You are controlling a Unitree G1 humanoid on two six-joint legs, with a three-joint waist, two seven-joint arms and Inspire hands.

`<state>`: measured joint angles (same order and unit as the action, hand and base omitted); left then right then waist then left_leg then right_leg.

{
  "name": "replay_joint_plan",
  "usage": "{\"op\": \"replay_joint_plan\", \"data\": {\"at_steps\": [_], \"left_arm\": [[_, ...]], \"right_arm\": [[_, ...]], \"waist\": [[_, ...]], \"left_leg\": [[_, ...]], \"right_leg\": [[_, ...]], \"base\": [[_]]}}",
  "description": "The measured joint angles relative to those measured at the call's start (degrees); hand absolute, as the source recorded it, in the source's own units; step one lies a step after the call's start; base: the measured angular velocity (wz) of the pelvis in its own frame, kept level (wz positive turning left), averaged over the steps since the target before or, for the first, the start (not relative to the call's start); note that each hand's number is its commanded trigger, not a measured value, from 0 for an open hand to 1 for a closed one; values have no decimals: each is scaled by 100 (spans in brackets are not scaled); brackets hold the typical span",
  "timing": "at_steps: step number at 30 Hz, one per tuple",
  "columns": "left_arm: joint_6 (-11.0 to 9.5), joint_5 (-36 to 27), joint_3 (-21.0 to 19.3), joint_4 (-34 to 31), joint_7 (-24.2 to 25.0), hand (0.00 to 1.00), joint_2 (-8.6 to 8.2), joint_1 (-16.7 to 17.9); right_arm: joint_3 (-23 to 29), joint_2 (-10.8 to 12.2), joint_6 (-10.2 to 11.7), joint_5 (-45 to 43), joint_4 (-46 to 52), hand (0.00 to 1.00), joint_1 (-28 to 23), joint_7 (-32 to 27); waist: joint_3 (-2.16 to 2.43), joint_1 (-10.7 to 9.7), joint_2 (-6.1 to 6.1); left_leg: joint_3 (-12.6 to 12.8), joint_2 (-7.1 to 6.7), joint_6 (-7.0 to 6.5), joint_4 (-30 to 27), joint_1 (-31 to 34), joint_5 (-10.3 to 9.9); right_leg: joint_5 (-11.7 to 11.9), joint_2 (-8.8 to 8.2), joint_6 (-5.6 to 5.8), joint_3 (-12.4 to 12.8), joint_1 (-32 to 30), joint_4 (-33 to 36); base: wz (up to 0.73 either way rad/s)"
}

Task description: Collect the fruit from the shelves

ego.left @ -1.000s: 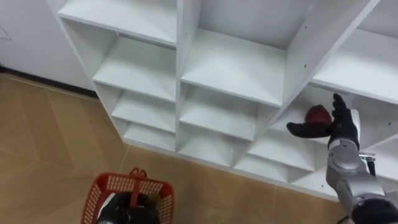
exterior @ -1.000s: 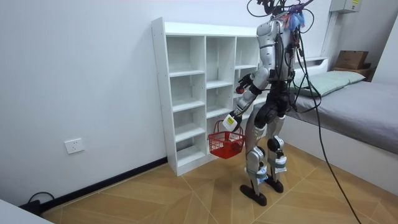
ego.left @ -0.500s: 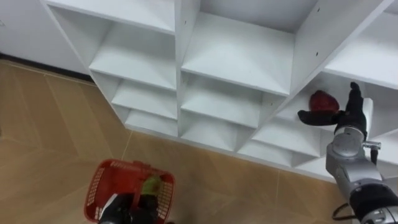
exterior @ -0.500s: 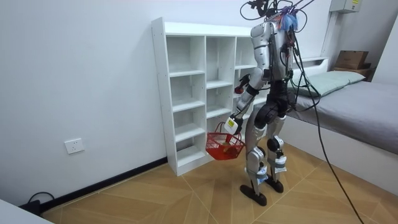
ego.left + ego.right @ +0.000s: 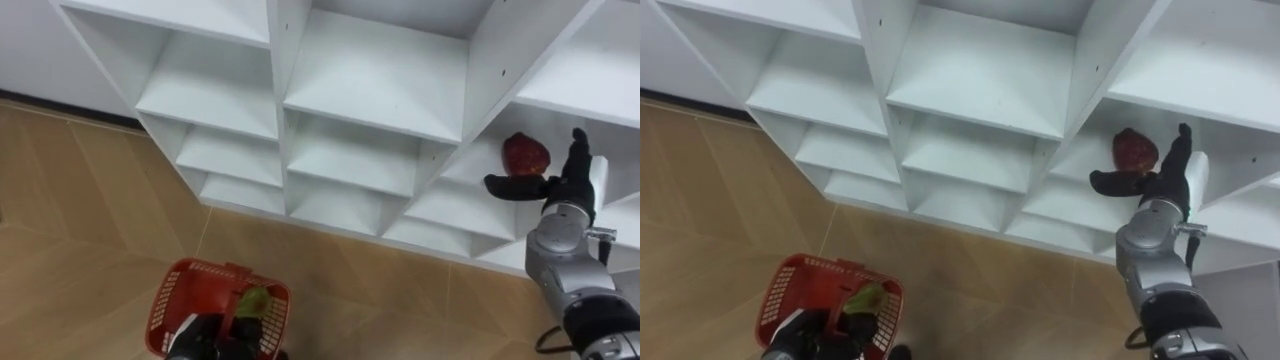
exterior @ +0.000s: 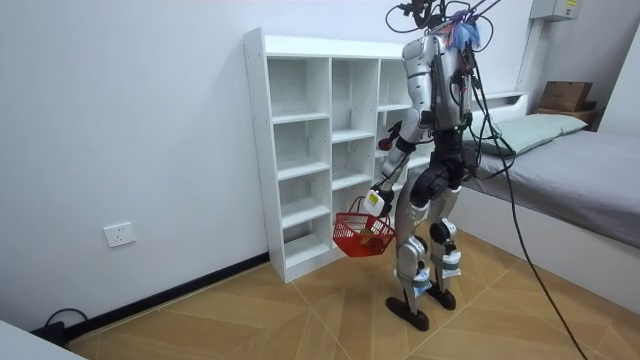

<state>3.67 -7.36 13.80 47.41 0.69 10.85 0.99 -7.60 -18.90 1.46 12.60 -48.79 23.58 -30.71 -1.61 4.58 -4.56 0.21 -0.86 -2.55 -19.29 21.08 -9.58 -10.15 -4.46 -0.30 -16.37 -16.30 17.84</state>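
Observation:
A dark red fruit [image 5: 525, 153] lies on a shelf in the right column of the white closet [image 5: 372, 100]. My right hand [image 5: 566, 184] is open beside it. The fingers stand straight up at the fruit's right and the thumb reaches out just below it. Whether they touch I cannot tell. My left hand [image 5: 212, 336] is low at the bottom edge, shut on the handle of a red basket [image 5: 164, 303]. A green fruit [image 5: 251, 300] lies in the basket. In the room view I stand facing the closet [image 6: 300, 150] with the basket [image 6: 362, 236] hanging at knee height.
The closet's other compartments hold nothing. Wooden floor [image 5: 70, 210] runs along its foot. A bed [image 6: 570, 165] stands behind me at the room view's right, and a white wall [image 6: 130, 130] lies to the room view's left of the closet.
My right hand has shifted only slightly, and the fruit still shows above the thumb. The basket has swung further into view, showing the green fruit. The head camera has shifted.

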Motion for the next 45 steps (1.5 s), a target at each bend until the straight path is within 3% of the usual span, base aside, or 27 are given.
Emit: {"op": "replay_joint_plan", "data": {"at_steps": [19, 23, 26, 45], "left_arm": [[-29, -208, 187, 334, -29, 100, -33, -272], [-44, -209, 231, 334, -29, 100, -43, -285], [-51, -214, 289, 335, -26, 100, -40, -329], [-94, -392, 447, 337, -21, 100, -74, -673]], "right_arm": [[-5, 1, 51, 4, 3, 0, 7, 32], [-11, 1, 50, -174, 3, 0, 23, 26], [-12, 1, 50, -175, -13, 0, 78, 7], [-296, -1, 45, -430, -651, 0, 574, 79]], "waist": [[-27, 9, 27], [-48, 22, 1], [-92, 34, -4], [-106, 192, 8]], "left_leg": [[105, -7, -27, 10, 15, 16], [128, -7, -30, 4, 32, 18], [136, -4, -32, 2, 44, 19], [386, 7, -71, -1, 217, 44]], "right_leg": [[-7, -44, 2, 56, -86, 98], [-7, -53, 2, 60, -120, 123], [-8, -62, 2, 55, -162, 184], [-8, -121, 1, 131, -473, 298]], "base": [[-1], [-1], [0], [-5]]}}
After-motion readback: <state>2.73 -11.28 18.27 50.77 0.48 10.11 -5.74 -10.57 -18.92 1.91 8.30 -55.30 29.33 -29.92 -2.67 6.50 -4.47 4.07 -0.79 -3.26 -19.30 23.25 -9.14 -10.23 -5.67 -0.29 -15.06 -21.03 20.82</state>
